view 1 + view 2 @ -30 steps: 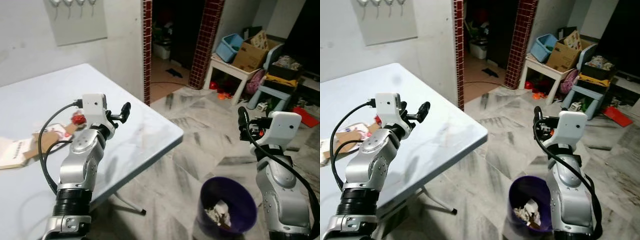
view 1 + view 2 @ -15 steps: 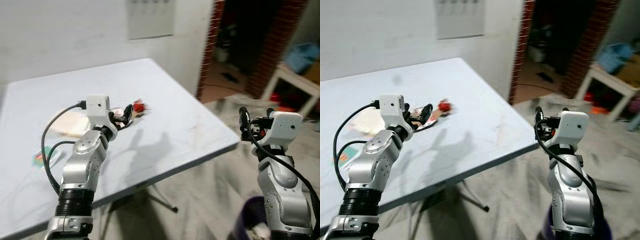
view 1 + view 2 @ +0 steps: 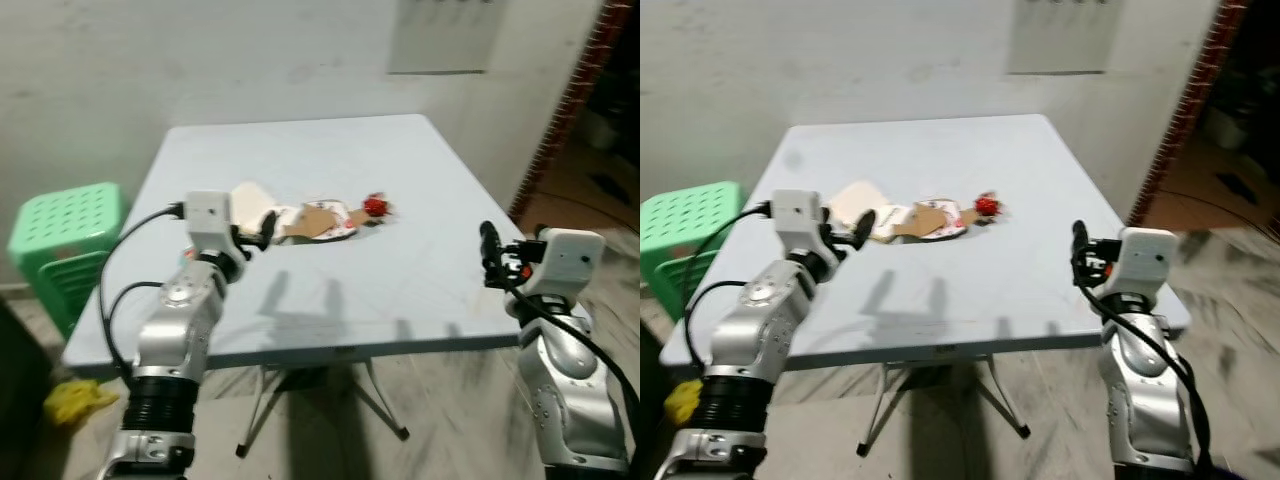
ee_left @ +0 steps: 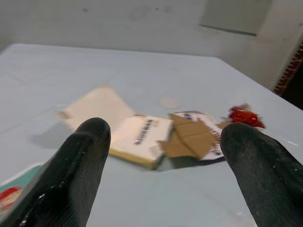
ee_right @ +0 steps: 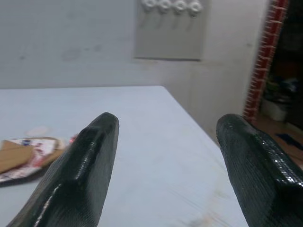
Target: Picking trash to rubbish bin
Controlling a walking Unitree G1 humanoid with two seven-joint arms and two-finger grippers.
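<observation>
Trash (image 3: 318, 218) on table (image 3: 420, 180) | left end effector (image 4: 163, 175) raised, fingers apart, facing it

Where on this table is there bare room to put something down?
The table is bare along its near edge, its far edge by the wall, and its right side beyond the red wrapper. The crowded strip is the middle left, where flattened cardboard lies.

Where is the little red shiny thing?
The red wrapper lies on the table, just right of the brown cardboard piece, ahead of the open left gripper.
</observation>
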